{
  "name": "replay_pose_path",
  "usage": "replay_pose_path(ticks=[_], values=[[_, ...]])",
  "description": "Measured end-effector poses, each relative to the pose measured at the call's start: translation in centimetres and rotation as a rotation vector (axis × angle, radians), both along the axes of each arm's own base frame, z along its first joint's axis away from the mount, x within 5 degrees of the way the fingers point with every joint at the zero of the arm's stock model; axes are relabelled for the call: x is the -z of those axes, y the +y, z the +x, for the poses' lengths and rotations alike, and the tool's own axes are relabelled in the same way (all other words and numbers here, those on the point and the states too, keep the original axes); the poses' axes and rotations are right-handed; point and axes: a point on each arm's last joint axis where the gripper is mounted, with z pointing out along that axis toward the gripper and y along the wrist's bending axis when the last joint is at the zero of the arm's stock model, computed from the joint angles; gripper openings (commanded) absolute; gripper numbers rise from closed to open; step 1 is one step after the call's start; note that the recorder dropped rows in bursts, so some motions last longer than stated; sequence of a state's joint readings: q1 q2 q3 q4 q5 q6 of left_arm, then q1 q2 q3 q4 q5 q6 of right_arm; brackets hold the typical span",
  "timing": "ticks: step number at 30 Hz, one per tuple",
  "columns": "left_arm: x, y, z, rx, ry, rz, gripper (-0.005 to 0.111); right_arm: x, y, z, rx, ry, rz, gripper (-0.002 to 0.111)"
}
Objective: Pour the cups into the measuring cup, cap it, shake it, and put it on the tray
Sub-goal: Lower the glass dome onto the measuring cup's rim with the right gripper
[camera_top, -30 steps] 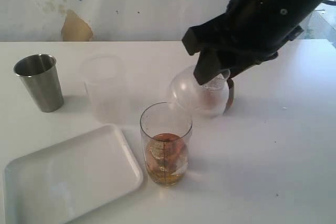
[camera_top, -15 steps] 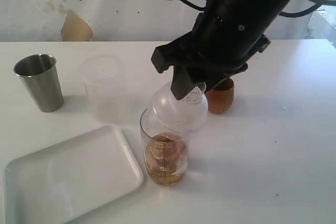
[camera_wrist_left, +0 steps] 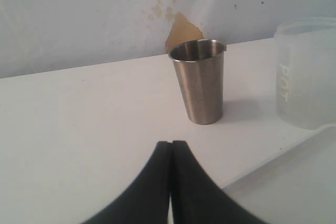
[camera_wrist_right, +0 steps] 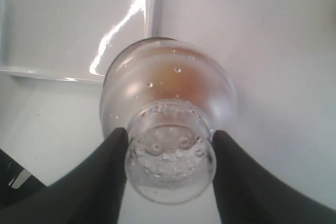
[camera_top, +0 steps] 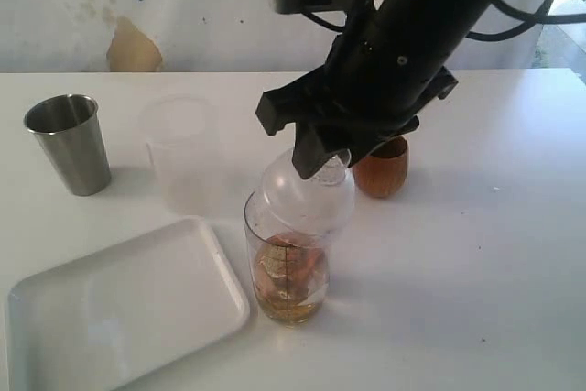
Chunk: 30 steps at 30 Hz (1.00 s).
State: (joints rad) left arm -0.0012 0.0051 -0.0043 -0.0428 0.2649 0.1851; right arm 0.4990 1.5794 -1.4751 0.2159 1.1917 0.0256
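Observation:
The measuring cup (camera_top: 288,272) stands upright at the centre front with amber liquid in its lower part. A clear domed cap (camera_top: 307,194) sits at its mouth, and whether it is seated there I cannot tell. My right gripper (camera_top: 320,157) is shut on the cap's narrow neck (camera_wrist_right: 170,166), a finger (camera_wrist_right: 105,166) on each side. The brown wooden cup (camera_top: 383,168) stands just behind and to the right. Far left is the steel tumbler (camera_top: 67,144) (camera_wrist_left: 199,82), upright. My left gripper (camera_wrist_left: 171,144) is shut on nothing, high over the table short of the tumbler.
A frosted lettered cup (camera_top: 183,153) (camera_wrist_left: 307,74) stands between the tumbler and the measuring cup. The white tray (camera_top: 119,309) (camera_wrist_right: 73,19) lies at the front left, its corner close to the measuring cup. The right arm's black body hangs over the table's middle.
My right gripper carried the cap leftward and forward, from beside the wooden cup to the measuring cup's mouth. The wooden cup is now uncovered. The other things stayed put.

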Motion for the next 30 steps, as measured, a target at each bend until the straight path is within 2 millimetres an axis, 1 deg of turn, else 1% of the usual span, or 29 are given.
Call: replay_pose_path(ticks=[4,17,28,30], values=[[0.0,0.0,0.0,0.000,0.000,0.000,0.000,0.3,0.1,0.3,0.001,0.003,-0.004,0.000],[0.0,0.0,0.0,0.000,0.000,0.000,0.000,0.0,0.4,1.0,0.020,-0.074,0.035,0.000],[0.0,0.0,0.0,0.000,0.000,0.000,0.000,0.1,0.4,1.0,0.019,-0.072,0.030,0.000],[0.0,0.0,0.0,0.000,0.000,0.000,0.000,0.5,0.5,1.1,0.018,-0.057,0.022,0.000]])
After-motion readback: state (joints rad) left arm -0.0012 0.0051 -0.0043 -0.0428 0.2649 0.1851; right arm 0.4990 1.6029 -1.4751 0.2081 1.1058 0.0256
